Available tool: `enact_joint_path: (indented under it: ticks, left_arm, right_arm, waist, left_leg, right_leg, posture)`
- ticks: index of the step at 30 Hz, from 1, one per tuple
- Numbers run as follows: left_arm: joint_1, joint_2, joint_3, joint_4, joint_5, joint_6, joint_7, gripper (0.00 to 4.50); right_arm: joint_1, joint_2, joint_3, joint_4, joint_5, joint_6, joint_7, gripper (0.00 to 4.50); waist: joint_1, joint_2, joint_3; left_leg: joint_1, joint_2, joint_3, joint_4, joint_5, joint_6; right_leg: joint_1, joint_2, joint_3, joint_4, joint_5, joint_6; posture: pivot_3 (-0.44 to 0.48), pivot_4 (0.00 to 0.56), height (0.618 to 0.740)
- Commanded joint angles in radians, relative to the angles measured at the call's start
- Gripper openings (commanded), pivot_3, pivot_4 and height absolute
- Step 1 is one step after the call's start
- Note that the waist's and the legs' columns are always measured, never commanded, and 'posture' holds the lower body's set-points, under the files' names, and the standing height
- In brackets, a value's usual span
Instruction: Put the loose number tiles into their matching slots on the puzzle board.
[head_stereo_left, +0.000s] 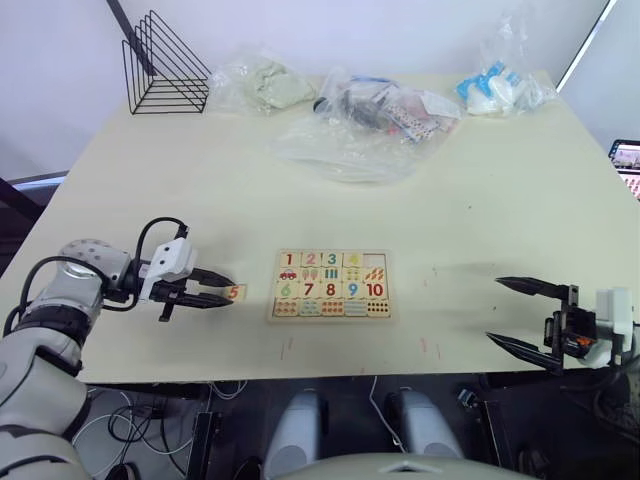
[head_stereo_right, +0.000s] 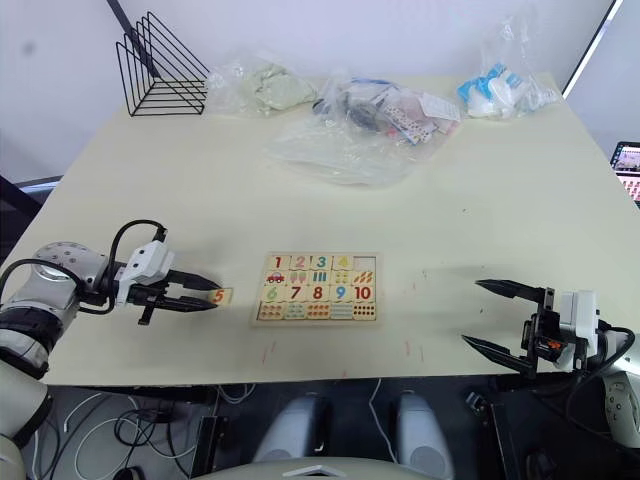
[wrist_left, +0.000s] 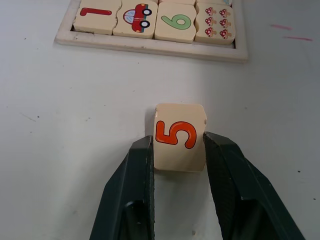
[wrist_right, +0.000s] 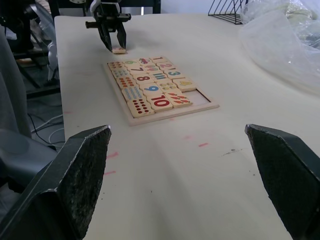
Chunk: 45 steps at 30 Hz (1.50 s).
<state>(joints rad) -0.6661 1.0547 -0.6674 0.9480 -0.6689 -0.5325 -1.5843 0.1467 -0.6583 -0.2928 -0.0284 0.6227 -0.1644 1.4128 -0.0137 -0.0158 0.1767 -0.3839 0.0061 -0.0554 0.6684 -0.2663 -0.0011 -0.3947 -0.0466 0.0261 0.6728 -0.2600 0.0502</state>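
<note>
The puzzle board (head_stereo_left: 330, 286) lies flat near the table's front edge, between my two grippers. Tiles 1 to 4 sit in its top row, and the slot (head_stereo_left: 376, 261) at the right end of that row is bare wood. The loose number tile 5 (wrist_left: 179, 136), with an orange numeral, rests on the table just left of the board. My left gripper (head_stereo_left: 229, 291) is shut on it, one finger (wrist_left: 140, 175) against each side. My right gripper (head_stereo_left: 493, 309) hovers open and empty over the table, right of the board.
A black wire rack (head_stereo_left: 165, 65) stands at the far left corner. Several clear plastic bags (head_stereo_left: 365, 120) of items lie along the back, with another (head_stereo_left: 500, 90) at the far right. A screen (head_stereo_left: 628, 160) shows past the table's right edge.
</note>
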Motion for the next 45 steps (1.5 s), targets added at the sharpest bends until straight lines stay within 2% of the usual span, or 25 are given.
enact_joint_path:
  ticks: [1, 4, 10, 14, 17, 24, 32, 37, 39, 45]
  left_arm:
    - [-0.010, 0.041, 0.023, -0.064, -0.017, 0.033, -0.030, 0.94]
    - [-0.017, 0.051, 0.065, -0.128, -0.050, 0.085, -0.030, 0.94]
    - [0.003, 0.107, 0.143, -0.365, -0.126, 0.267, -0.030, 0.94]
    - [-0.027, 0.086, 0.199, -0.444, -0.083, 0.384, -0.030, 0.94]
    - [-0.057, 0.041, 0.251, -0.490, -0.006, 0.474, -0.021, 0.94]
    - [-0.128, -0.083, 0.324, -0.667, 0.155, 0.686, 0.107, 0.94]
    - [-0.216, -0.229, 0.295, -0.792, 0.328, 0.865, 0.214, 0.94]
    - [-0.263, -0.314, 0.247, -0.842, 0.388, 0.959, 0.207, 0.94]
    - [-0.276, -0.348, 0.216, -0.826, 0.452, 0.913, 0.218, 0.94]
    - [-0.306, -0.435, 0.174, -0.823, 0.544, 0.979, 0.250, 0.94]
  right_arm:
    - [0.001, -0.005, -0.027, -0.017, 0.017, -0.015, 0.005, 4.50]
    - [0.003, 0.000, -0.025, -0.021, 0.017, -0.016, 0.001, 4.50]
    - [-0.001, 0.007, -0.022, -0.025, 0.019, -0.013, -0.011, 4.50]
    - [-0.012, 0.013, -0.014, -0.032, 0.016, -0.011, -0.023, 4.50]
    - [-0.014, 0.017, -0.011, -0.036, 0.016, -0.012, -0.029, 4.50]
    - [0.010, 0.044, -0.012, -0.060, 0.012, -0.019, -0.052, 4.50]
    - [0.032, 0.068, -0.013, -0.085, 0.006, -0.034, -0.087, 4.50]
    - [0.040, 0.076, -0.018, -0.102, 0.006, -0.038, -0.108, 4.50]
    - [0.046, 0.078, -0.019, -0.111, 0.008, -0.036, -0.116, 4.50]
    - [0.063, 0.079, -0.024, -0.119, 0.009, -0.041, -0.132, 4.50]
  waist:
    - [0.000, 0.000, 0.000]
    - [0.001, 0.000, 0.000]
    - [0.000, 0.000, 0.001]
    - [0.000, 0.000, 0.001]
    - [0.003, 0.000, 0.001]
    - [-0.002, 0.000, 0.001]
    - [-0.001, 0.000, 0.001]
    - [0.000, 0.000, 0.001]
    - [0.000, 0.000, 0.001]
    - [-0.001, 0.000, 0.001]
  left_leg:
    - [0.000, 0.000, 0.000, 0.000, 0.000, 0.000]
    - [0.000, 0.000, 0.000, 0.000, 0.000, 0.000]
    - [-0.001, 0.000, -0.001, 0.000, 0.000, 0.000]
    - [0.000, 0.000, -0.001, 0.000, 0.000, 0.000]
    - [-0.001, 0.000, -0.001, 0.001, 0.000, 0.000]
    - [-0.001, -0.001, -0.002, 0.001, 0.000, 0.000]
    - [-0.001, 0.000, -0.002, 0.001, 0.000, 0.000]
    - [-0.001, -0.001, -0.002, 0.001, 0.000, 0.000]
    - [-0.001, -0.001, -0.002, 0.001, 0.000, 0.000]
    - [-0.001, -0.001, -0.002, 0.001, 0.000, 0.000]
  right_leg:
    - [0.000, 0.000, 0.000, 0.000, 0.000, 0.000]
    - [0.000, 0.000, 0.000, 0.000, 0.000, 0.000]
    - [0.000, 0.000, -0.001, 0.000, 0.000, 0.000]
    - [0.000, 0.000, -0.001, 0.001, 0.000, 0.000]
    - [0.000, 0.000, -0.001, 0.001, 0.000, 0.000]
    - [0.000, 0.000, -0.001, 0.000, 0.000, 0.000]
    - [0.000, 0.001, -0.001, 0.000, 0.000, 0.000]
    - [0.000, 0.001, -0.001, 0.000, 0.000, 0.000]
    - [0.000, 0.001, -0.001, 0.000, 0.000, 0.000]
    - [0.000, 0.001, -0.001, 0.000, 0.000, 0.000]
  posture:
    - [0.000, 0.150, 0.740]
    - [0.000, 0.150, 0.740]
    - [0.000, 0.150, 0.740]
    - [0.000, 0.150, 0.740]
    - [0.000, 0.150, 0.740]
    - [0.000, 0.150, 0.740]
    - [0.000, 0.150, 0.740]
    - [0.000, 0.150, 0.740]
    - [0.000, 0.150, 0.740]
    - [0.000, 0.150, 0.740]
